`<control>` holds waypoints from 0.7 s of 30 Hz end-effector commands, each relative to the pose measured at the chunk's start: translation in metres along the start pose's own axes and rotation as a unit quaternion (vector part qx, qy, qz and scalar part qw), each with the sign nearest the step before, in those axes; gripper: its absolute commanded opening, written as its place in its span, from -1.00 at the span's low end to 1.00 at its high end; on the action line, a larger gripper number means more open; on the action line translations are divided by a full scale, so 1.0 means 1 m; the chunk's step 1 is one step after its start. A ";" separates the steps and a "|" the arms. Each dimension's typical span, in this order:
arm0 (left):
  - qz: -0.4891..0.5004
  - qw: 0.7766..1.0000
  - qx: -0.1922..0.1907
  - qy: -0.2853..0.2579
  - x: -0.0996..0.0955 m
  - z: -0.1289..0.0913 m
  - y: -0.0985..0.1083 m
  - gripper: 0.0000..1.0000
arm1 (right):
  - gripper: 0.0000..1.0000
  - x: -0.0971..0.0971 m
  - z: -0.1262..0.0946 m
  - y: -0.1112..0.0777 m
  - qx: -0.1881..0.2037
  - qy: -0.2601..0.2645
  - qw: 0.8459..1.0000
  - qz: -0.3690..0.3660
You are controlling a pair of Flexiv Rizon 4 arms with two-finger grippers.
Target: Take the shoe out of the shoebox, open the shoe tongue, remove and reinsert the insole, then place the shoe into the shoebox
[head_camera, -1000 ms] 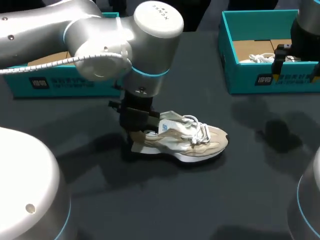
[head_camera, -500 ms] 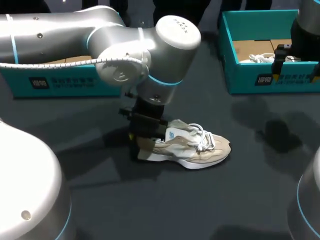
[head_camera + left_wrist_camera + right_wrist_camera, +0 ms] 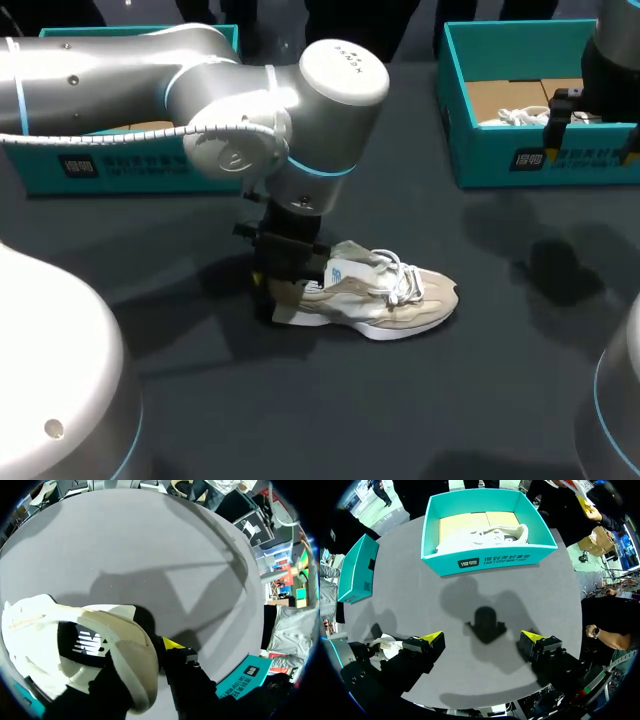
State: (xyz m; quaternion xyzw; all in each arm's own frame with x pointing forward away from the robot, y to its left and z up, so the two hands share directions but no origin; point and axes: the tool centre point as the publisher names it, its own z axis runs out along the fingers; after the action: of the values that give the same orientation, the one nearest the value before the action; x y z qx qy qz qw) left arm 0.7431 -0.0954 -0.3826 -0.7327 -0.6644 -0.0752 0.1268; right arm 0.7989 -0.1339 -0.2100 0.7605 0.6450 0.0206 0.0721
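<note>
Beige and white, the shoe rests on its sole near the middle of the dark table, toe toward my right, well apart from the teal left box and right box. Left gripper stands over the heel and clamps the heel wall, one finger inside the shoe and the other's yellow tip pressed on the outside. Right gripper hangs with fingers spread wide, nothing between them, over the table near the right box, which holds a second shoe.
</note>
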 end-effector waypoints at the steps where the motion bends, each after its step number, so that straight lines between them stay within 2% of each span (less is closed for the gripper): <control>1: 0.000 1.000 -0.015 -0.015 0.011 -0.005 -0.004 1.00 | 1.00 0.000 0.000 0.000 0.000 0.000 1.000 0.000; 8: -0.023 0.996 -0.041 -0.076 0.033 -0.045 -0.013 1.00 | 1.00 0.000 0.000 0.000 0.000 0.000 1.000 0.000; 12: -0.064 0.987 -0.022 -0.146 0.052 -0.073 -0.021 1.00 | 1.00 0.000 0.000 0.000 0.000 0.000 1.000 0.000; 16: -0.130 0.966 0.028 -0.222 0.073 -0.094 -0.034 1.00 | 1.00 0.000 0.000 0.000 0.000 0.000 1.000 0.000; 18: -0.170 0.948 0.075 -0.259 0.082 -0.099 -0.039 1.00 | 1.00 0.000 0.000 0.000 0.000 0.000 1.000 0.000; 21: -0.212 0.928 0.144 -0.269 0.093 -0.100 -0.046 1.00 | 1.00 0.000 0.000 0.000 0.000 0.000 1.000 0.000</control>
State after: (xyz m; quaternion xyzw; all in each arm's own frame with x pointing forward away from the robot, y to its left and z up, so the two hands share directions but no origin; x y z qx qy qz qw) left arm 0.7163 -0.0737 -0.2696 -0.6368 -0.7676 0.0399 0.0606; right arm 0.7989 -0.1339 -0.2100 0.7605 0.6450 0.0206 0.0721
